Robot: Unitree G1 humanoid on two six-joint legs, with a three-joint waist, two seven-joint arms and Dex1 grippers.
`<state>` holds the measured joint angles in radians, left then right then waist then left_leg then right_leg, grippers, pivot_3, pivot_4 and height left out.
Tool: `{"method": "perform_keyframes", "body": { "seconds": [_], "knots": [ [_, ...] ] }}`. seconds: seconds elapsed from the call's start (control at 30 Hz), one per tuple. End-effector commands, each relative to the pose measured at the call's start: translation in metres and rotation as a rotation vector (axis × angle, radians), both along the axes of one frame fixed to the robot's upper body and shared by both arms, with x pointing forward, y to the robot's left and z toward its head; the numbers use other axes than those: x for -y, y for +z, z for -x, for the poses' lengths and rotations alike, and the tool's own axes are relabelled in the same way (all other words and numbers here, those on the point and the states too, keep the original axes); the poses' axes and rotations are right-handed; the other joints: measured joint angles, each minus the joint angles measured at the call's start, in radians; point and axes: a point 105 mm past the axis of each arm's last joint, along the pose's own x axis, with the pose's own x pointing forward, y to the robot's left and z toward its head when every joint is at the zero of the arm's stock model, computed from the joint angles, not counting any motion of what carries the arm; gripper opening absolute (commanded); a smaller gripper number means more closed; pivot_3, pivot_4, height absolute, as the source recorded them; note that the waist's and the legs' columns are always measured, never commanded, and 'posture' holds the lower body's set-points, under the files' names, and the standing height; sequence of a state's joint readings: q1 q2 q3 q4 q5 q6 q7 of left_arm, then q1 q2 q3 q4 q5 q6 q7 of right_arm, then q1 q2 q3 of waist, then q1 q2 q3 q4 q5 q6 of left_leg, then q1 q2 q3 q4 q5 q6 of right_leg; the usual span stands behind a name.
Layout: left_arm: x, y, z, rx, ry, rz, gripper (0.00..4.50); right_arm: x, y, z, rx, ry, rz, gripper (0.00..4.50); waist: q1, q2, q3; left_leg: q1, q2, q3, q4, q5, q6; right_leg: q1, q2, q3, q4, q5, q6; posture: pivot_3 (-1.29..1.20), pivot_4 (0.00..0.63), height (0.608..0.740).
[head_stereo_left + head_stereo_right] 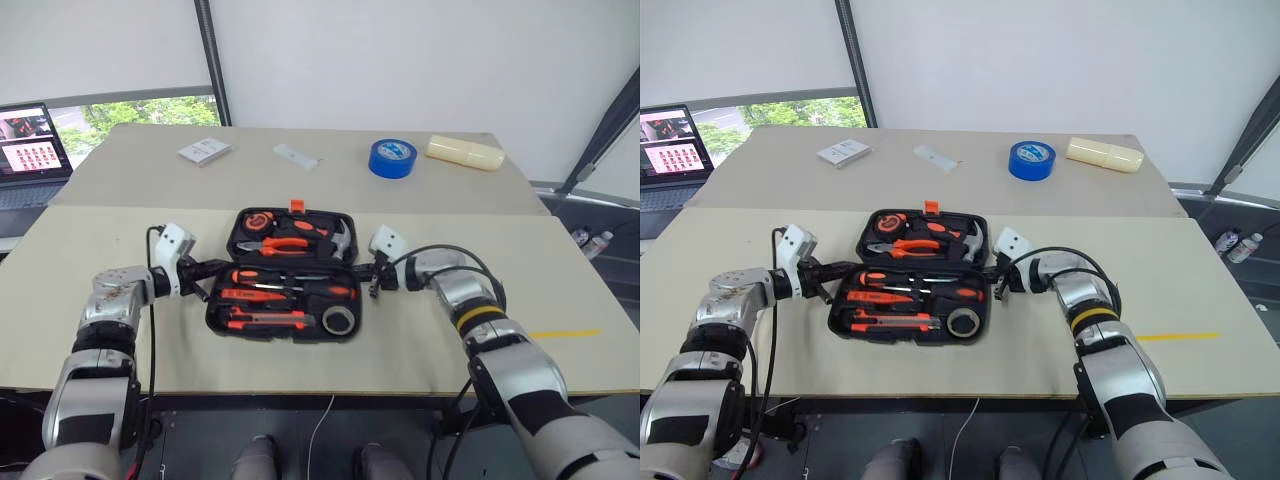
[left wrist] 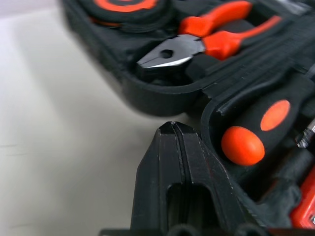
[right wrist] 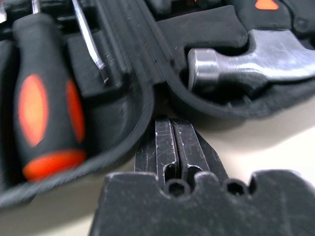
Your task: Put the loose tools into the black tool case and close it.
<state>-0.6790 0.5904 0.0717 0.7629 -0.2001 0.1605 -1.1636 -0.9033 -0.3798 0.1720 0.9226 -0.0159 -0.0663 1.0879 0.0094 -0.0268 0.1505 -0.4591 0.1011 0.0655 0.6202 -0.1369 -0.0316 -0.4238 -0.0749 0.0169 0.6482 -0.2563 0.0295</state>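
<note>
While lying open and flat on the near table point(image 1: 560, 300), black tool case point(image 1: 283, 287) with lid half farther from the robot and tray half nearer. Small orange latch point(image 1: 297, 205) at the lid's far edge. In the lid half: orange-handled pliers point(image 1: 275, 243), hammer point(image 1: 338, 240), round orange-and-black item at the far left corner. In the tray half: two black-and-orange screwdrivers point(image 1: 295, 281), small red screwdriver point(image 1: 240, 295), orange-black utility knife point(image 1: 266, 319), small grey tape roll point(image 1: 341, 320) at the near right corner, all seated in the recesses.

Left gripper point(image 1: 203, 270) at the case's left side, at the hinge line, fingers point(image 2: 172, 162) pressed together and holding nothing, tips just beside the rim near a screwdriver's orange butt. Right gripper point(image 1: 372, 270) at the case's right side, at the same hinge line, fingers point(image 3: 172, 147) likewise pinched together on nothing, tips close against the rim below the hammer head; actual contact hard to tell.

On the far table: big blue tape roll point(image 1: 392, 158), cream-coloured oblong object point(image 1: 465, 152), small white box point(image 1: 204, 151), flat white piece point(image 1: 296, 155). Laptop point(image 1: 30, 150) at the far left, screen lit.
</note>
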Motion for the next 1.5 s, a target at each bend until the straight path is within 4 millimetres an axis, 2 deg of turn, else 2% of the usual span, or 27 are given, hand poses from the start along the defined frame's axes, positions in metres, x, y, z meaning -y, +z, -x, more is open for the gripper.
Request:
{"method": "perform_keyframes", "body": {
  "seconds": [0.03, 0.2, 0.33, 0.53, 0.63, 0.73, 0.77, 0.83, 0.93, 1.03, 1.1, 1.13, 1.2, 1.3, 1.4, 1.5],
  "knots": [
    [0.041, 0.008, 0.011, 0.051, -0.154, 0.042, 0.05, 0.005, 0.016, 0.012, 0.043, 0.057, -0.017, 0.0, 0.005, 0.0, 0.0, 0.0, 0.0, 0.0, 0.0, 0.0, 0.0, 0.0, 0.0, 0.0, 0.0, 0.0, 0.0, 0.0, 0.15, 0.74],
    [0.052, 0.002, 0.021, 0.058, -0.16, 0.039, 0.05, 0.022, 0.013, 0.026, 0.033, 0.043, 0.009, 0.0, 0.008, 0.0, 0.0, 0.0, -0.001, 0.0, 0.003, 0.0, 0.0, 0.001, -0.001, 0.0, 0.001, 0.0, 0.0, 0.0, 0.15, 0.74],
    [0.058, 0.001, 0.016, 0.099, -0.118, 0.035, 0.05, 0.03, 0.012, 0.031, 0.033, 0.013, 0.008, 0.0, 0.007, 0.0, 0.0, 0.0, -0.001, -0.002, 0.005, 0.0, 0.0, 0.002, 0.0, 0.0, 0.002, 0.0, 0.0, 0.0, 0.15, 0.74],
    [0.07, 0.005, 0.004, 0.119, -0.093, 0.062, 0.05, 0.04, 0.016, 0.021, 0.098, -0.063, 0.006, 0.0, 0.006, 0.0, 0.0, 0.0, -0.001, -0.002, 0.007, 0.002, 0.0, 0.003, 0.0, 0.0, 0.001, 0.002, 0.002, 0.0, 0.15, 0.74],
    [0.07, 0.004, 0.004, 0.105, -0.088, 0.069, 0.05, 0.048, 0.014, 0.021, 0.093, -0.08, 0.028, 0.0, 0.006, 0.0, 0.0, 0.0, -0.001, -0.002, 0.008, 0.003, 0.0, 0.003, 0.0, 0.0, 0.001, 0.003, 0.002, 0.0, 0.15, 0.74],
    [0.061, 0.004, 0.005, 0.089, -0.048, 0.069, 0.05, 0.056, 0.017, 0.025, 0.032, -0.097, -0.012, 0.0, 0.007, 0.0, 0.0, 0.0, -0.002, -0.002, 0.008, 0.003, 0.0, 0.003, -0.001, 0.001, 0.001, 0.003, 0.003, 0.0, 0.15, 0.74],
    [0.056, 0.006, 0.006, 0.098, -0.038, 0.052, 0.28, 0.06, 0.014, 0.029, -0.043, -0.115, -0.019, 0.0, 0.007, 0.0, 0.0, 0.0, -0.002, -0.002, 0.008, 0.003, 0.0, 0.003, -0.001, 0.001, 0.001, 0.003, 0.003, 0.0, 0.15, 0.74],
    [0.043, 0.011, 0.008, 0.106, 0.002, 0.046, 0.71, 0.067, 0.022, 0.031, -0.08, -0.15, -0.08, 0.59, 0.006, 0.0, 0.0, 0.0, -0.002, -0.002, 0.007, 0.003, 0.0, 0.003, -0.001, 0.001, 0.001, 0.003, 0.003, 0.0, 0.15, 0.74],
    [0.019, 0.026, 0.008, 0.136, 0.081, 0.036, 1.85, 0.081, 0.034, 0.035, -0.066, -0.18, -0.085, 1.5, 0.002, 0.0, 0.0, -0.001, -0.002, -0.003, 0.006, 0.003, 0.0, 0.002, 0.0, 0.001, 0.001, 0.003, 0.003, 0.0, 0.15, 0.74],
    [-0.009, 0.036, 0.0, 0.079, 0.251, 0.011, 3.0, 0.087, 0.066, 0.027, -0.046, -0.282, -0.202, 2.52, -0.002, 0.0, 0.0, 0.0, -0.001, -0.003, 0.006, 0.003, 0.0, 0.002, 0.0, 0.001, 0.001, 0.003, 0.002, 0.0, 0.15, 0.74],
    [-0.005, 0.051, 0.002, 0.018, 0.224, 0.091, 3.78, 0.097, 0.066, 0.021, -0.119, -0.421, -0.098, 3.2, -0.006, 0.0, 0.0, 0.0, -0.001, -0.004, 0.006, 0.003, 0.0, 0.002, 0.0, 0.001, 0.001, 0.003, 0.002, 0.0, 0.15, 0.74],
    [-0.002, 0.056, 0.004, -0.002, 0.202, 0.118, 3.86, 0.1, 0.063, 0.021, -0.159, -0.462, -0.041, 3.57, -0.008, 0.0, 0.001, 0.0, -0.001, -0.004, 0.006, 0.003, 0.0, 0.002, 0.0, 0.001, 0.002, 0.003, 0.002, 0.0, 0.15, 0.74],
    [0.01, 0.061, 0.003, -0.108, 0.166, 0.144, 3.86, 0.089, 0.065, 0.024, -0.308, -0.465, -0.053, 4.22, -0.005, 0.0, 0.001, 0.0, -0.002, -0.004, 0.007, 0.003, 0.0, 0.002, 0.0, 0.001, 0.002, 0.003, 0.002, 0.0, 0.15, 0.74],
    [0.02, 0.062, -0.01, -0.187, 0.198, 0.127, 3.86, 0.077, 0.067, 0.019, -0.415, -0.493, -0.064, 4.22, -0.006, 0.0, 0.001, 0.0, -0.002, -0.004, 0.007, 0.003, 0.0, 0.002, 0.0, 0.001, 0.002, 0.003, 0.001, 0.0, 0.15, 0.74],
    [0.026, 0.058, -0.027, -0.2, 0.263, 0.088, 3.86, 0.07, 0.062, 0.007, -0.424, -0.531, -0.033, 4.22, -0.005, 0.0, 0.001, 0.0, -0.002, -0.004, 0.007, 0.004, 0.0, 0.002, 0.0, 0.001, 0.002, 0.003, 0.001, 0.0, 0.15, 0.74],
    [0.034, 0.055, -0.035, -0.223, 0.275, 0.083, 3.86, 0.063, 0.06, -0.003, -0.429, -0.551, -0.049, 4.22, -0.006, 0.0, 0.001, -0.001, -0.002, -0.004, 0.006, 0.004, 0.001, 0.001, 0.0, 0.001, 0.001, 0.003, 0.002, 0.0, 0.15, 0.74]
  ]
}}
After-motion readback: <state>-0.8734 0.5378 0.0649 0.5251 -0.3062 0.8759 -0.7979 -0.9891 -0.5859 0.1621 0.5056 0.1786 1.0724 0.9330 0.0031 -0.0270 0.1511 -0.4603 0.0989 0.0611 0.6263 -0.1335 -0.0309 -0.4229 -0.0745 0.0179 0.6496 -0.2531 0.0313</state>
